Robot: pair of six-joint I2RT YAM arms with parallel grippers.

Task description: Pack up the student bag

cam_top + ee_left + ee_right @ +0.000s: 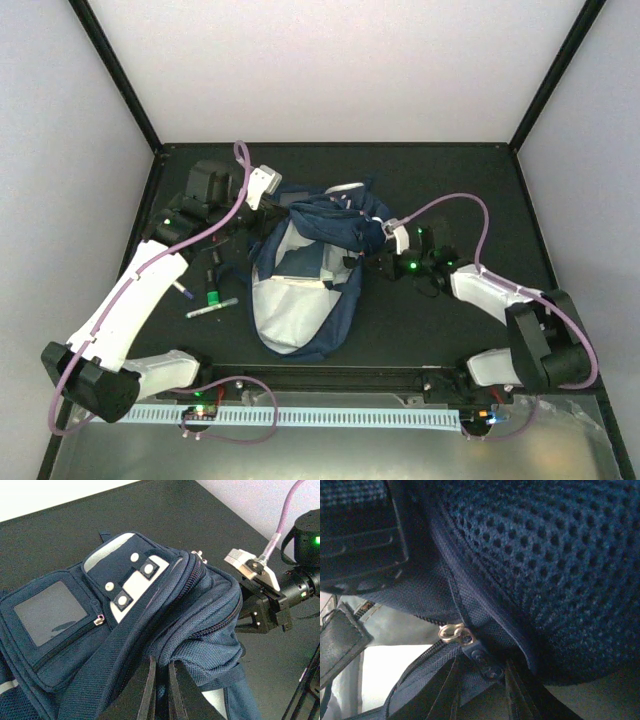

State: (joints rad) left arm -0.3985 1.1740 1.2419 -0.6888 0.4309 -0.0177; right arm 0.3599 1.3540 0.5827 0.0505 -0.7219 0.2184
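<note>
- The student bag (300,270) lies in the middle of the table (460,180), with its bunched end toward the far side.
- The left gripper (272,208) is at the bag's far left corner, its jaws on a fold of the bag.
- The right gripper (368,252) is against the bag's right side. The zipper pull (452,633) sits just beyond its jaws.
- A marker (212,310) lies on the table left of the bag, between the bag and the left arm.
- A second marker (212,288) lies just behind the first.
- On the bag's top, the window pocket (50,612) sits beside the buckle patch (135,582).
</note>
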